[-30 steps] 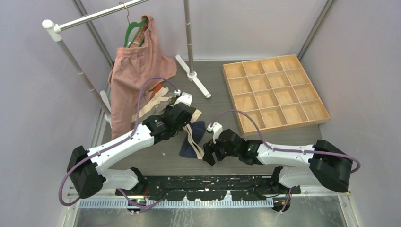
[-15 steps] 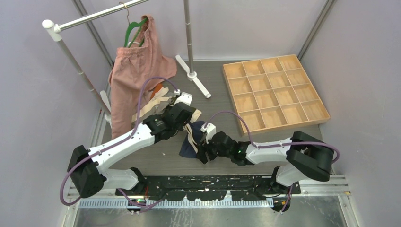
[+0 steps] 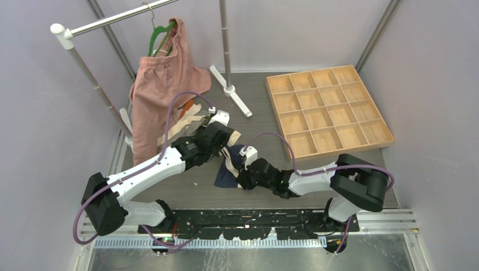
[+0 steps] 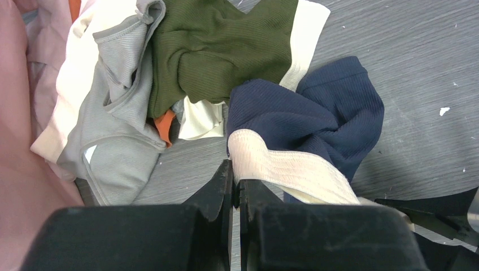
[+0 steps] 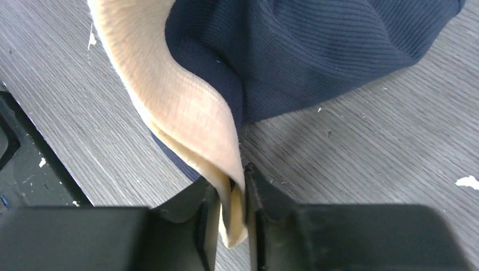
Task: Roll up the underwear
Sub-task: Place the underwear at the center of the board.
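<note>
The navy underwear [image 3: 225,176] lies crumpled on the grey table between my two grippers. Its cream waistband [image 4: 294,169] runs from one to the other. My left gripper [image 4: 236,176] is shut, pinching one end of that waistband at the jaw tips. The right gripper [image 5: 231,192] is closing on a folded part of the waistband [image 5: 186,113], with the navy cloth [image 5: 316,51] just beyond it. In the top view the left gripper [image 3: 227,149] sits at the garment's far end and the right gripper [image 3: 242,179] at its near right side. Olive [image 4: 220,51], grey [image 4: 113,130] and orange [image 4: 165,125] underwear lie heaped behind.
A wooden compartment tray [image 3: 339,153] stands at the back right. A clothes rail at the back left carries a large pink garment [image 3: 161,90] on a green hanger [image 3: 158,35]; the rail's foot [image 3: 233,95] rests mid-table. A black rail [image 3: 248,217] runs along the near edge.
My right arm has reached left to the navy underwear, and its jaws are closing on the waistband. The left gripper has stayed shut in place.
</note>
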`<state>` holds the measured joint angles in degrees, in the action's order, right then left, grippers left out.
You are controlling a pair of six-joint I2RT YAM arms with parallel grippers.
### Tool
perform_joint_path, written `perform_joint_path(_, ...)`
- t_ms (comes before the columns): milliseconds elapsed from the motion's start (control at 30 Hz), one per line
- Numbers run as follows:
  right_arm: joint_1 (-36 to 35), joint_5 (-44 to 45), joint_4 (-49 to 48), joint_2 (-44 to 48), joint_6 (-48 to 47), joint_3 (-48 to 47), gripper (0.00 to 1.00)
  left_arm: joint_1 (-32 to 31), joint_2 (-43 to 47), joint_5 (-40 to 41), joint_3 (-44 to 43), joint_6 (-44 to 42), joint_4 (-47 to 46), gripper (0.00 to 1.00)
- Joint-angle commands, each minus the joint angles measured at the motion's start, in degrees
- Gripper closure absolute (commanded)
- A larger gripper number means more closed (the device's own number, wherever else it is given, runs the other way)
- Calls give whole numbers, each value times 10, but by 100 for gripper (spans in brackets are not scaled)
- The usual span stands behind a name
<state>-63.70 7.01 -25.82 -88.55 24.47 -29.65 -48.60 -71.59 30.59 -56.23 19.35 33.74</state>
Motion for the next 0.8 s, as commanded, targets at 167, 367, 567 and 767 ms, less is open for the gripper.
perform_joint_path(167, -4, 37, -23, 5, 26, -16, 99, 4, -2, -6, -14, 14, -8, 100)
perform_joint_path(367, -4, 58, 13, 41, 31, -21, 99, 4, 0, -9, -14, 24, -6, 99)
perform_joint_path(567, -3, 98, 40, 119, 52, 5, 99, 4, 34, -23, -5, 34, -9, 99)
perform_joint_path(767, -3, 158, 118, 233, 55, 3, 99, 4, 77, -39, 1, 37, 0, 99)
